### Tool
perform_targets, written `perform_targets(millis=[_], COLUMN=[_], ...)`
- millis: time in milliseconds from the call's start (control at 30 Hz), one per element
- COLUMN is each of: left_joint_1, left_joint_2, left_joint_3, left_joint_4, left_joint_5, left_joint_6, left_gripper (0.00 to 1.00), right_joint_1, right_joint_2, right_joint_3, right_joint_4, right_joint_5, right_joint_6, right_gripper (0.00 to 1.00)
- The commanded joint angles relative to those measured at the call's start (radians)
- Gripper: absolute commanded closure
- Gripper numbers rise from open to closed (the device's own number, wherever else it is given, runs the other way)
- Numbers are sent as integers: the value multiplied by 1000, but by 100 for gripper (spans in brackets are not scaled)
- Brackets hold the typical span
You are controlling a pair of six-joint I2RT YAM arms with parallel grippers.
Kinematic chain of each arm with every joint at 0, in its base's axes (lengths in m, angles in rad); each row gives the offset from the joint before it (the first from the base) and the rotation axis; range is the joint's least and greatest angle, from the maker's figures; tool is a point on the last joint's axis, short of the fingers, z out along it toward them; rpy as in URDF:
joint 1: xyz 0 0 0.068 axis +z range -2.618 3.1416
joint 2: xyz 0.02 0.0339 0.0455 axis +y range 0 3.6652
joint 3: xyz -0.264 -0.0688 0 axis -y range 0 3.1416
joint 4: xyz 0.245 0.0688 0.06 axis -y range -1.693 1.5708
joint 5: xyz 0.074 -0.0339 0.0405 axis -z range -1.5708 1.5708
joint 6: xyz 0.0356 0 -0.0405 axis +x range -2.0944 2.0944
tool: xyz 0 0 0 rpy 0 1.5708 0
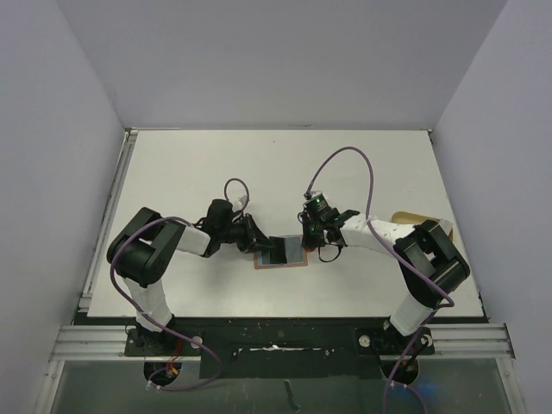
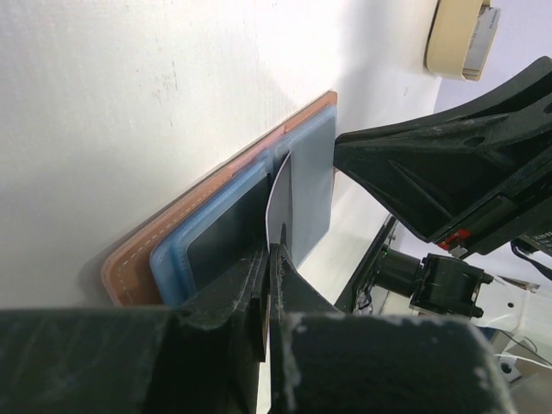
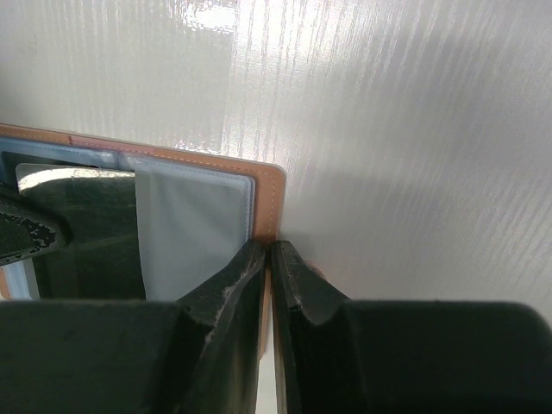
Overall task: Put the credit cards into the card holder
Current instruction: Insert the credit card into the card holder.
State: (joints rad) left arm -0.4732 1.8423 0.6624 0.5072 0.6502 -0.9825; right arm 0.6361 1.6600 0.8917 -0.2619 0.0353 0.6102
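Reddish-brown leather marks the card holder (image 1: 280,256), which lies spread open on the table (image 1: 259,164) midway between your two arms in the top view. The left gripper (image 1: 259,241) is at its left side and the right gripper (image 1: 317,244) at its right edge; a tan tray (image 1: 414,216) sits well off to the right and plays no part. From the left wrist you see that gripper clenched on a credit card (image 2: 277,203), held edge-on and slightly bowed, its far end over the bluish inner pockets near the fold. Whether its edge has entered a slot cannot be told from here. From the right wrist, the fingers are pinched shut on the holder's leather rim, just beside the clear pocket (image 3: 194,228), pinning it to the table. To do this step well, you should probably hold that right pinch firm so the holder cannot slide. Lower the card until it lies nearly flat at the pocket mouth, push it along the pocket rather than downward, and let go only once most of it is under the lip. Too steep an angle would likely buckle the card.
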Motion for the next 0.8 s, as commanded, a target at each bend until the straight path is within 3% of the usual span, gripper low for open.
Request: perform_targets(millis=[0, 167, 767], left_joint_1=[10, 9, -54], left_joint_2=[-25, -35, 3], left_joint_3=[15, 39, -39], left_joint_4=[-85, -149, 98], left_joint_5=[-55, -71, -114], left_joint_6=[86, 128, -26], left_gripper=[100, 100, 100], right_joint_1=[4, 6, 5], right_joint_2=[-8, -11, -15], right_joint_3=[-19, -17, -28], right_joint_4=[-12, -14, 0], right_joint_5=[20, 23, 13], right_joint_6=[0, 2, 30], right_gripper=[90, 90, 90])
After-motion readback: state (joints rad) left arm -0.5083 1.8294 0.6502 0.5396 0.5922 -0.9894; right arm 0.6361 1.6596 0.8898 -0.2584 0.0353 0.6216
